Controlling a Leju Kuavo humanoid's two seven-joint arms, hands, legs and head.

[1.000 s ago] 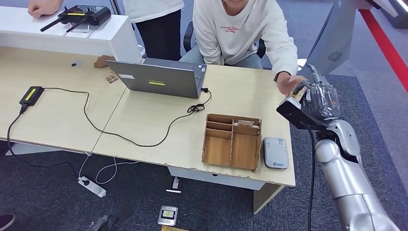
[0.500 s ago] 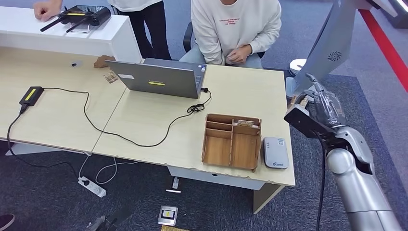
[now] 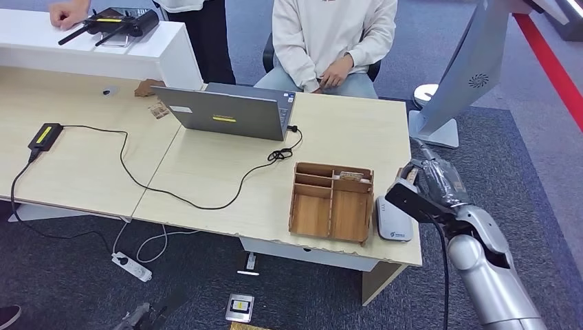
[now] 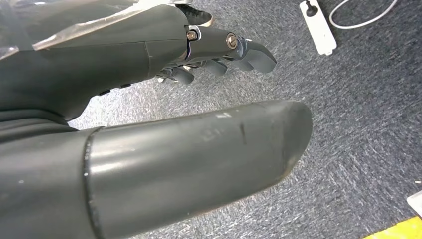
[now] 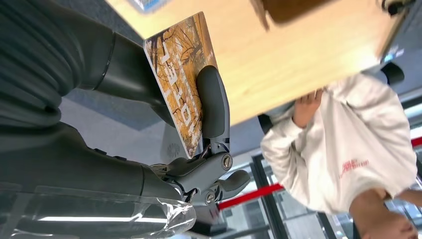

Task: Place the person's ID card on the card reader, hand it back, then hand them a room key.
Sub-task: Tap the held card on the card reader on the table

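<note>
Orange-brown and printed with a tangle of branch-like lines, the ID card [image 5: 183, 82] sits pinched in the right hand [image 5: 149, 124], thumb behind it and a dark finger laid across its face; white block lettering runs along the card, but I cannot read it. In the head view the right hand [image 3: 434, 184] hangs just off the desk's right edge, close beside the card reader [image 3: 393, 218], a small grey-white box with a small green mark that is too small to read, lying at the desk's [image 3: 206, 165] front right corner. Touching the reader's left side stands a wooden organiser [image 3: 331, 202] with several compartments; pale cards lean in its rear right one. Further in, a grey laptop [image 3: 223, 110] with a yellow sticker on its lid faces the far edge, a black cable [image 3: 172, 189] looping from it across the desk to a black device [image 3: 45, 135] near the left edge. Beyond the far edge a person [image 3: 333, 34] in a cream sweatshirt with small red lettering sits with their hands in their lap. The left hand [image 4: 149, 99] hangs over grey carpet, fingers apart and holding nothing.
</note>
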